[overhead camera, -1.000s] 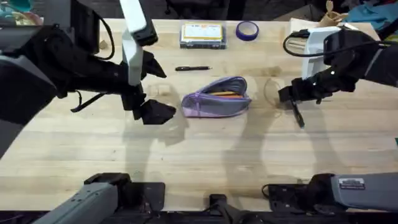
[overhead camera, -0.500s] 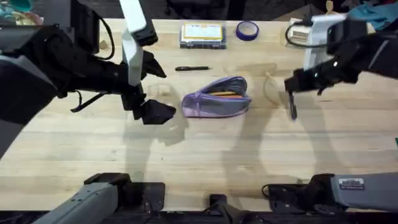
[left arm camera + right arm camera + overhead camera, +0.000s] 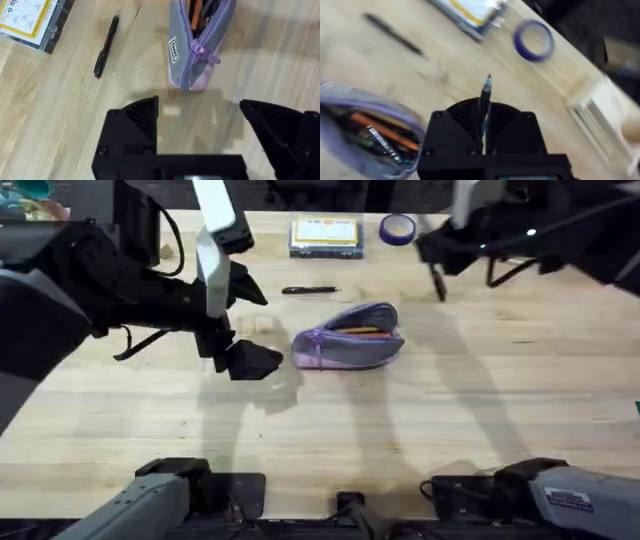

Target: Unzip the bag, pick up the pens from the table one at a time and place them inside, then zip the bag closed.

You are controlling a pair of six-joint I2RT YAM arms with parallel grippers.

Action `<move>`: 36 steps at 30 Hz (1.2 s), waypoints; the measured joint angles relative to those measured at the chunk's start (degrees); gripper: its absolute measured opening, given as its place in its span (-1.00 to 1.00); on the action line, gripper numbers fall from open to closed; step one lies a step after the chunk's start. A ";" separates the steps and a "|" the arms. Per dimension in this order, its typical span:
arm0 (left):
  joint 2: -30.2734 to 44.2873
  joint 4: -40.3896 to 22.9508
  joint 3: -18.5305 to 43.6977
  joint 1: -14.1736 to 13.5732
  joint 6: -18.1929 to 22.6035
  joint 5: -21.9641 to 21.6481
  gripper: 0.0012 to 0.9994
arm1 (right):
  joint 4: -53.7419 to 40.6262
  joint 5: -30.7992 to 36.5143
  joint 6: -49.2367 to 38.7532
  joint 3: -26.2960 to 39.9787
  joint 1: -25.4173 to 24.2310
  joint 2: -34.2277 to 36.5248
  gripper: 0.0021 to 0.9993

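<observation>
— While starting nearest, with the left gripper (image 3: 245,325): spread wide, holding nothing, parked just off the nine-o'clock end of the bag (image 3: 348,335) on the table (image 3: 330,420).

— And the bag itself?

— Lying with its long axis from nine to three, mouth unzipped and gaping upward, orange and dark sticks visible inside.

— Farther out?

— One of the pens (image 3: 310,290) loose at about eleven o'clock from the bag, also lying nine-to-three. Beyond that, raised over the far side, the right gripper (image 3: 437,265) — clamped on a held pen (image 3: 437,280), tip poking out past the fingers.

— So which way for the drop?

— Toward about eight o'clock from the right gripper, probably; well apart from the bag for now. Best turned so the held pen runs along the opening, not across it. Nearer the bag but empty, the left gripper — seemingly placed to steady that end.
</observation>
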 joint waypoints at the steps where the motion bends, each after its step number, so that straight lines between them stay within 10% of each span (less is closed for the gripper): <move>1: 0.00 -0.01 0.00 0.00 -0.02 0.00 0.99 | -0.06 -0.11 -1.71 0.00 1.80 0.04 -0.95; 18: 0.00 0.00 0.00 0.00 -0.02 0.00 0.99 | -10.81 -7.60 -36.66 0.00 14.43 2.31 -0.94; 36: 0.00 -0.44 0.00 0.00 -0.02 0.00 0.99 | -14.93 -7.76 -42.97 0.00 19.05 10.26 -0.94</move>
